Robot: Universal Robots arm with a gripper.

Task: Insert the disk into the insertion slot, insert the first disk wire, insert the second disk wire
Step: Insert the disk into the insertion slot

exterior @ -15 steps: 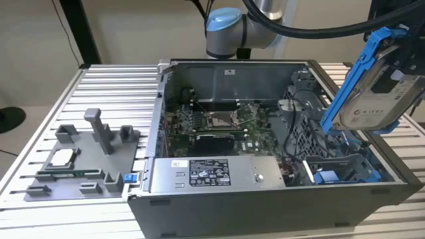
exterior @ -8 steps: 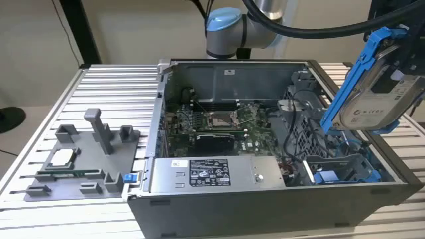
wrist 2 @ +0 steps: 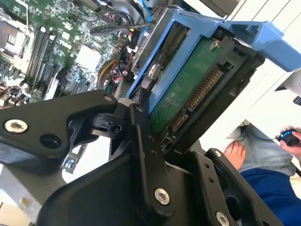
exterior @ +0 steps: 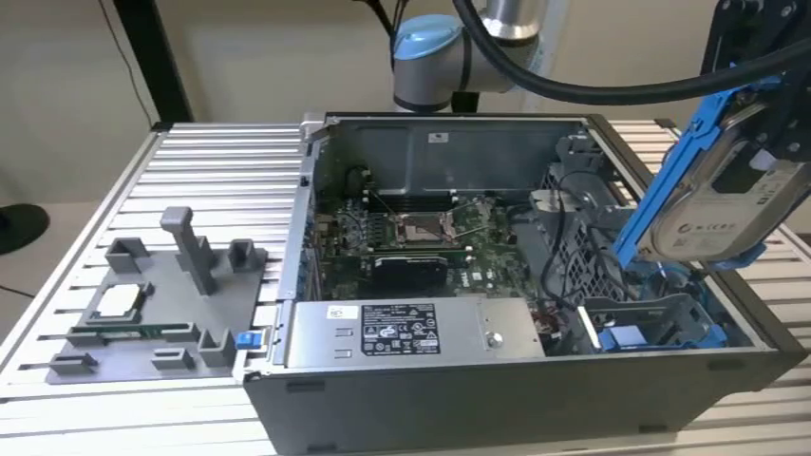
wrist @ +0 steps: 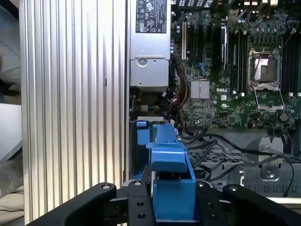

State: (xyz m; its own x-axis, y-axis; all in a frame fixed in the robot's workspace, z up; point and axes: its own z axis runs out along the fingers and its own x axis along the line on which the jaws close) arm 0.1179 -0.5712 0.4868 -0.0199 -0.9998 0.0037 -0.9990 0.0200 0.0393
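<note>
claw (wrist: 171, 202) clamped on disk (exterior: 720, 204), arm (exterior: 428, 52) raised

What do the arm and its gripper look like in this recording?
The arm is a silver-grey tube with a light blue cap on its joint, and a thick black cable hangs from it. The gripper is matt black, built of flat linked bars with rounded ends and pinned with silver screw heads.

Plain beige wall (exterior: 254, 57), ribbed aluminium table (exterior: 216, 161), black upright post (exterior: 151, 57) behind it
</note>
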